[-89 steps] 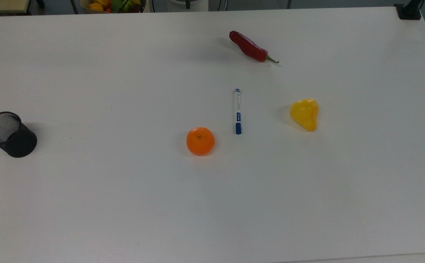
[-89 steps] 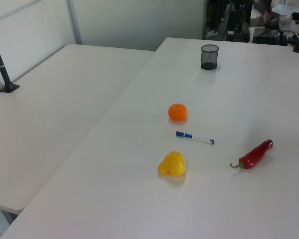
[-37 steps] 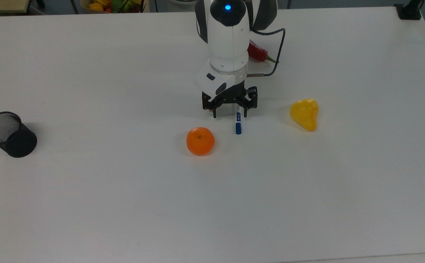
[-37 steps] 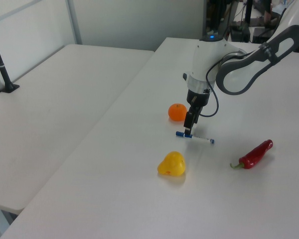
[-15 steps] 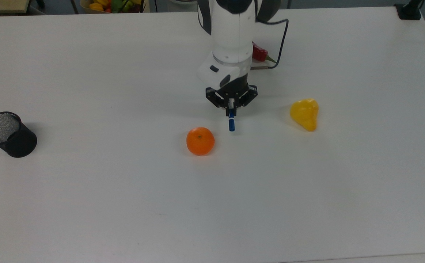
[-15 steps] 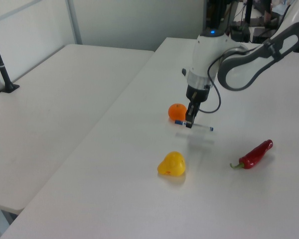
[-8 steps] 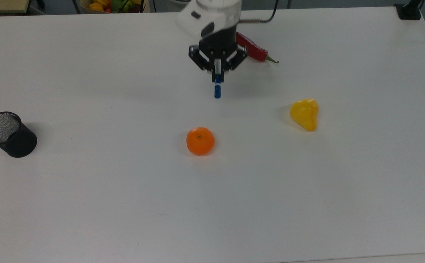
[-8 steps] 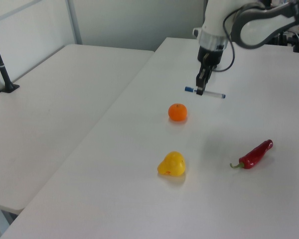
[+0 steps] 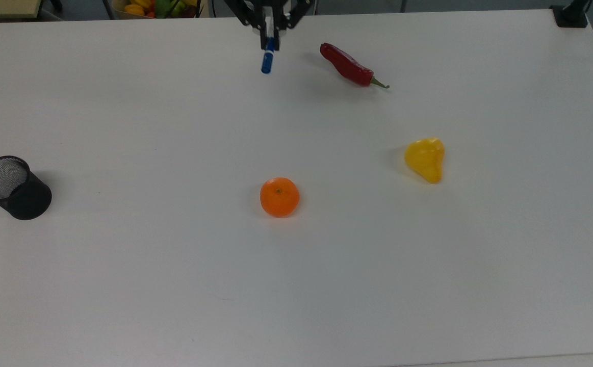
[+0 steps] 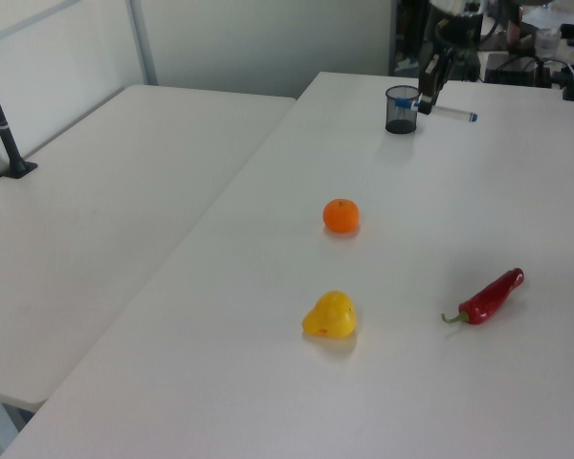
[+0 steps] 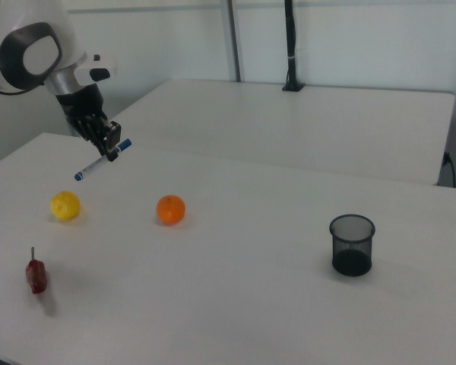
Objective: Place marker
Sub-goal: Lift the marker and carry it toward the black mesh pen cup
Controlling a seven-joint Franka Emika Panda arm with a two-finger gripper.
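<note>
1. The tool (image 11: 106,147) is clamped across the marker (image 11: 101,160), gripping it partway along the white barrel so both ends stick out. In the right view the marker hangs high in the air above the counter (image 11: 235,289), tilted, one blue end pointing down toward 8 o'clock and the other blue end up toward 2 o'clock.
2. In the top view, the tool (image 9: 269,31) sits at the 12 o'clock edge of the picture, with the marker's blue cap (image 9: 266,63) pointing toward 6 o'clock.
3. A mid-barrel grip likely keeps the slim pen balanced and stops it swinging while carried.
4. A black mesh pen cup (image 9: 12,186) stands upright and open at 9 o'clock in the top view, well apart from the marker. It is probably the place meant for the marker, though the task does not say so.
5. An orange (image 9: 279,197) rests near the centre of the counter, a yellow pear-shaped fruit (image 9: 425,159) at 3 o'clock, and a red chili (image 9: 350,66) near 1 o'clock. All three lie well apart from the cup, so a high carry should pass over them.
6. The marker would need turning upright to drop into the cup.
</note>
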